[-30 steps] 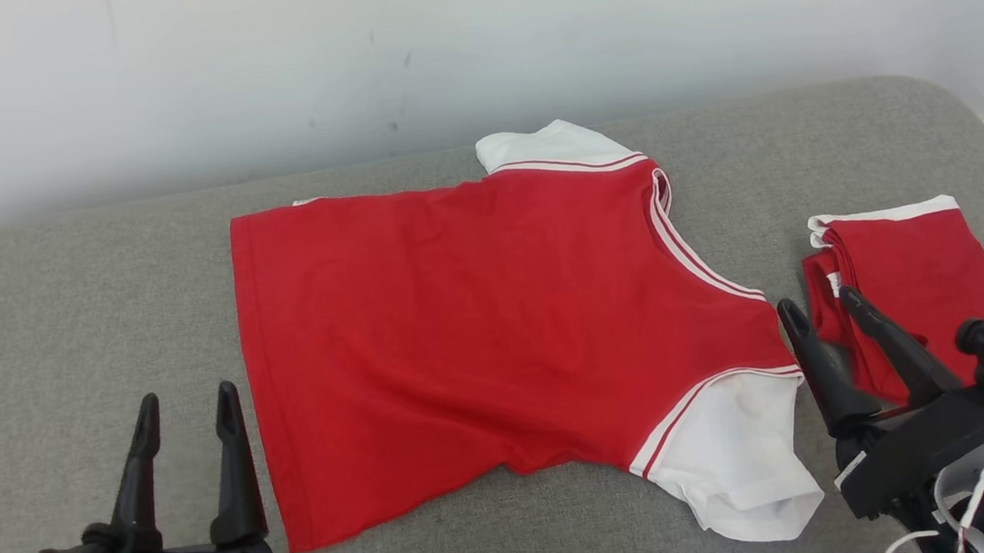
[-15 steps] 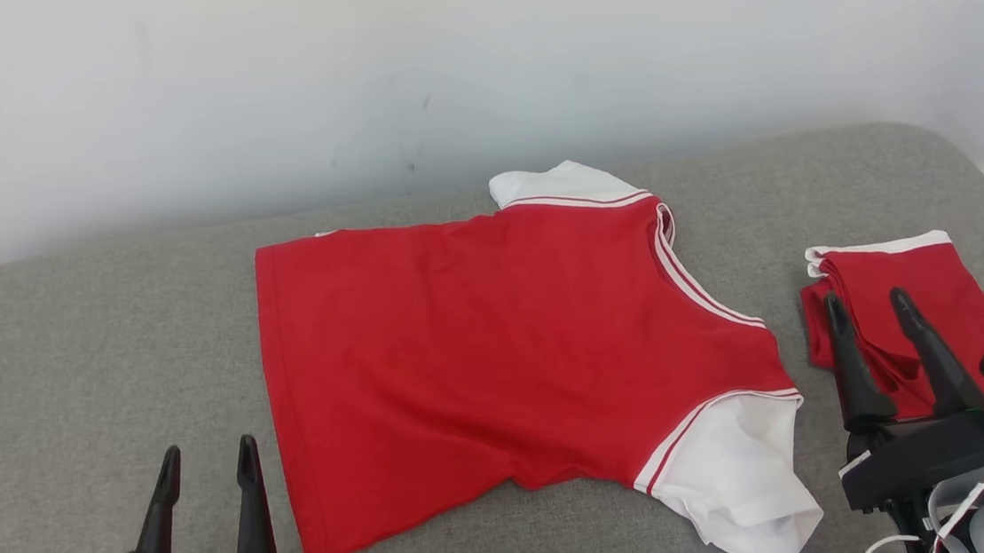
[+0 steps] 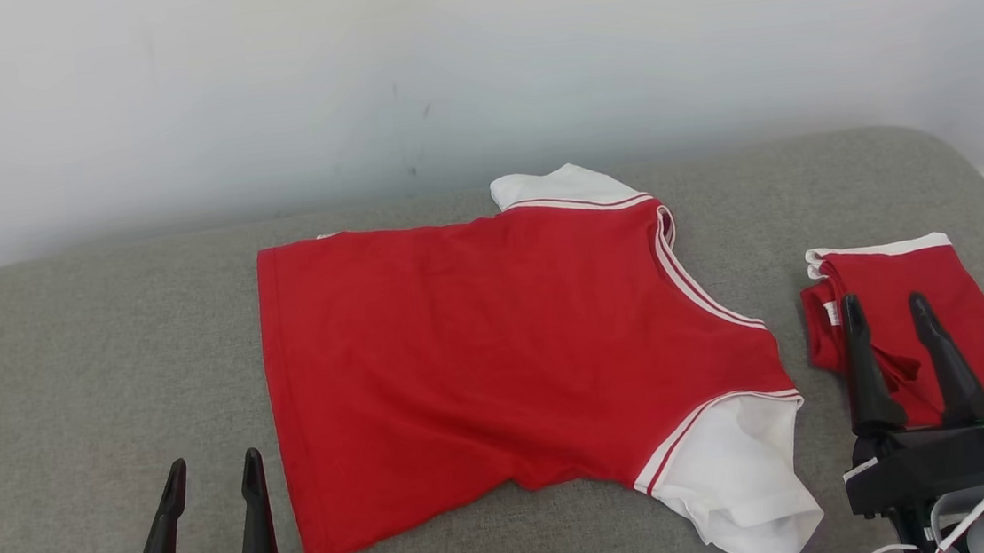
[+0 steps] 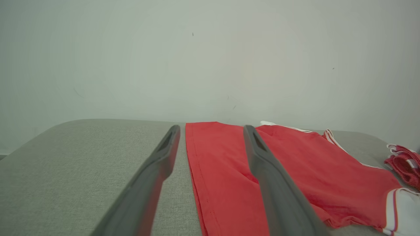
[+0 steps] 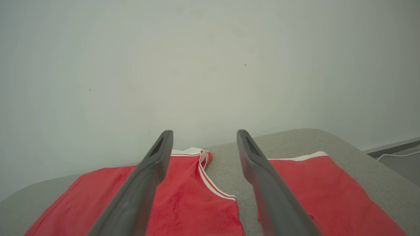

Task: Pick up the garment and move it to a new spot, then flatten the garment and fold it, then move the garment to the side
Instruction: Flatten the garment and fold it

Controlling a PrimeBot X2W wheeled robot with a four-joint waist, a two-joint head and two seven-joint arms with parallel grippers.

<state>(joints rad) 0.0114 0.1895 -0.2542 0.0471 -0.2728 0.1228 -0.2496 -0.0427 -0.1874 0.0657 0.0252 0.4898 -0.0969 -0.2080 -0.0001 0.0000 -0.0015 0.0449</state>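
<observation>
Red shirt (image 3: 499, 356) lies spread flat mid-cushion (image 3: 64, 367), not yet folded or set aside, another folded red piece (image 3: 947, 281) beside it; my left gripper (image 3: 214, 461) and right gripper (image 3: 884, 300) both gape wide, holding nothing.

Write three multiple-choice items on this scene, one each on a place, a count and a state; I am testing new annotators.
1. Where does the folded red garment lie?
A. To the robot's right of the T-shirt.
B. On top of it.
C. To the robot's left of it.

2. How many white sleeves does the T-shirt show?
A. None.
B. One.
C. Two.

3. How is the left gripper?
A. Shut on the hem.
B. Open and empty.
C. Shut on a sleeve.

Answers:
1 A, it lies apart, past the collar.
2 C, the far sleeve and near sleeve are both white.
3 B, its fingers stand apart with nothing between them.
</observation>
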